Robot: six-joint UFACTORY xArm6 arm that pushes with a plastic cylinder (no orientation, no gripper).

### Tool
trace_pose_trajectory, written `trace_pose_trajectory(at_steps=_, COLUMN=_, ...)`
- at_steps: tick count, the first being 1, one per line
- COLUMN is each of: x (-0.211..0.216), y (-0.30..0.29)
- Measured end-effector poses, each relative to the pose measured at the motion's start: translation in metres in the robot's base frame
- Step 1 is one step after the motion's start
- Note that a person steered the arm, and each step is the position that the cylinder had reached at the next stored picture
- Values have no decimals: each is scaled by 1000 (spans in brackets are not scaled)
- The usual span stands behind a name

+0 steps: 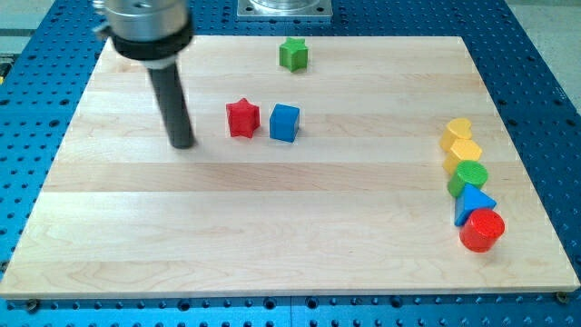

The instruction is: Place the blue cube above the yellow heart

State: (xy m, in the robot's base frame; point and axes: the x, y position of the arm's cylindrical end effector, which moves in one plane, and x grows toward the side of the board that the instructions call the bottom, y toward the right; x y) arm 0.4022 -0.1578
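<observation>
The blue cube sits on the wooden board in the upper middle, just right of a red star. The yellow heart lies far off at the view's right, at the top of a column of blocks. My tip rests on the board left of the red star, about a block's width from it and farther from the blue cube. The dark rod rises from the tip toward the view's top left.
A green star sits near the board's top edge. Below the yellow heart stand a yellow block, a green block, a blue triangle and a red cylinder, close to the board's right edge.
</observation>
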Motion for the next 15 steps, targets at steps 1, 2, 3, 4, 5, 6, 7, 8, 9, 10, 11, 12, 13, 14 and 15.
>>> trace_pose_trajectory(at_steps=1, x=-16, y=50)
trace_pose_trajectory(at_steps=2, x=9, y=142)
trace_pose_trajectory(at_steps=3, x=27, y=192)
trace_pose_trajectory(at_steps=4, x=28, y=191)
trace_pose_trajectory(at_steps=5, x=10, y=293)
trace_pose_trajectory(at_steps=6, x=7, y=263)
trace_pose_trajectory(at_steps=7, x=9, y=202)
trace_pose_trajectory(at_steps=8, x=-25, y=242)
trace_pose_trajectory(at_steps=9, x=-24, y=314)
trace_pose_trajectory(at_steps=10, x=-58, y=327)
trace_pose_trajectory(at_steps=11, x=-74, y=327)
trace_pose_trajectory(at_steps=12, x=-73, y=360)
trace_pose_trajectory(at_steps=13, x=-60, y=359)
trace_pose_trajectory(at_steps=14, x=-16, y=359)
trace_pose_trajectory(at_steps=15, x=-58, y=346)
